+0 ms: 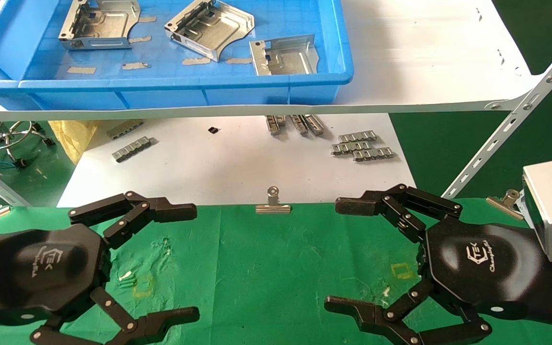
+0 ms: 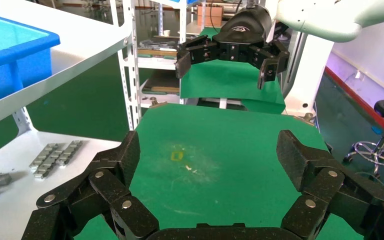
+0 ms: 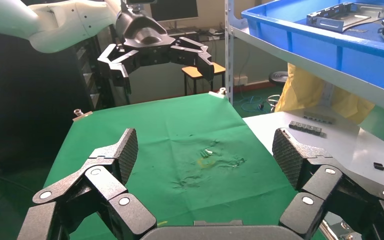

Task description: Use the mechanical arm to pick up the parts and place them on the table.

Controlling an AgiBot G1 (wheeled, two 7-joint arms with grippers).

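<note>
Three brackets [image 1: 206,28] lie in the blue bin [image 1: 170,86] at twelve o'clock in the head view; reaching risks clipping the white shelf board [image 1: 424,100]. Left pincer [image 1: 170,261] at eight, right pincer [image 1: 352,256] at four, both spread wide, empty, over the green counter [image 1: 276,268]. Wrist views confirm the left pincer [image 2: 207,165] and right pincer [image 3: 202,160] gaping.

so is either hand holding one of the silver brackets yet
No: the left gripper and right gripper hover open and empty over the green table, with three brackets in the blue bin.

"TEK" logo stands on left gripper [image 1: 187,261] and right gripper [image 1: 336,254].
</note>
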